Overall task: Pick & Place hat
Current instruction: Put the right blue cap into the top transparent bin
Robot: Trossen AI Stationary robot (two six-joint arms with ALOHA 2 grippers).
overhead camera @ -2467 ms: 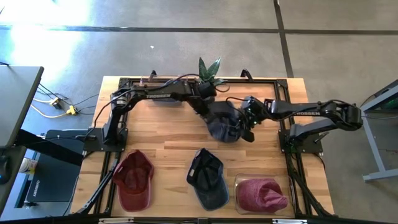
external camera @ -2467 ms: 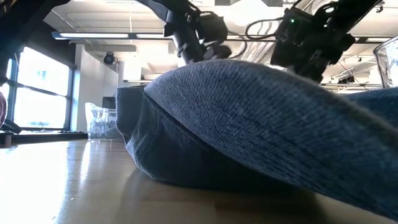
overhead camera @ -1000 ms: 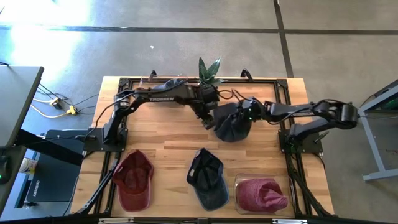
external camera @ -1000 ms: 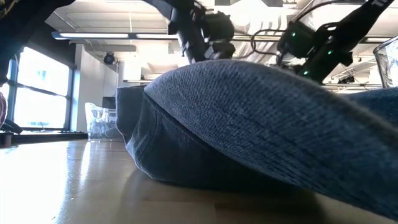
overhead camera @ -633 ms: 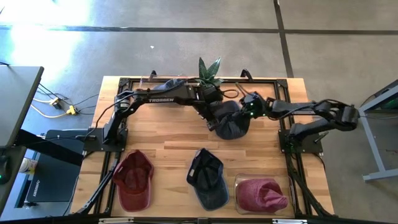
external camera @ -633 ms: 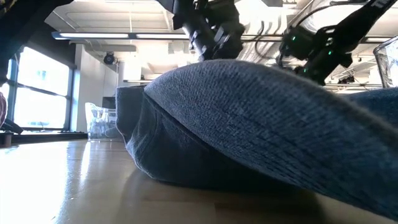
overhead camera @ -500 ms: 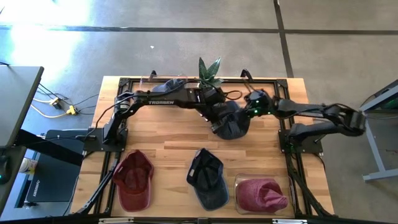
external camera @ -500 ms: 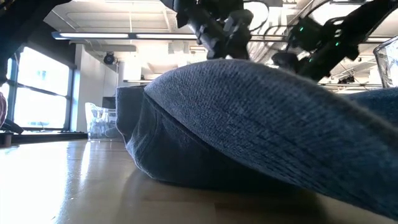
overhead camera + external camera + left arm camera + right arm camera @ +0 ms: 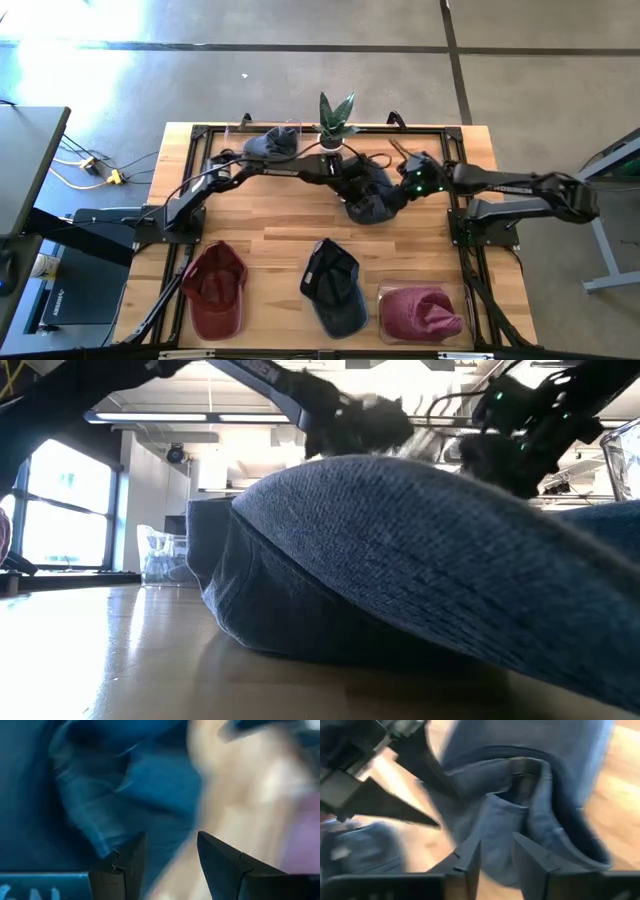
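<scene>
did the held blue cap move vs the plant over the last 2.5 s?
Yes. The blue cap shifted slightly to the right, now just below-right of the plant.

A potted plant (image 9: 336,110) stands at the table's (image 9: 270,225) far edge.

Workshop: concrete floor (image 9: 300,80), framed workbench (image 9: 270,225)

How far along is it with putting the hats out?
Three hats already lie along the table's front edge: red cap, navy cap, pink hat. Both grippers, left and right, are at a blue hat mid-table. Another hat waits at the back.
</scene>
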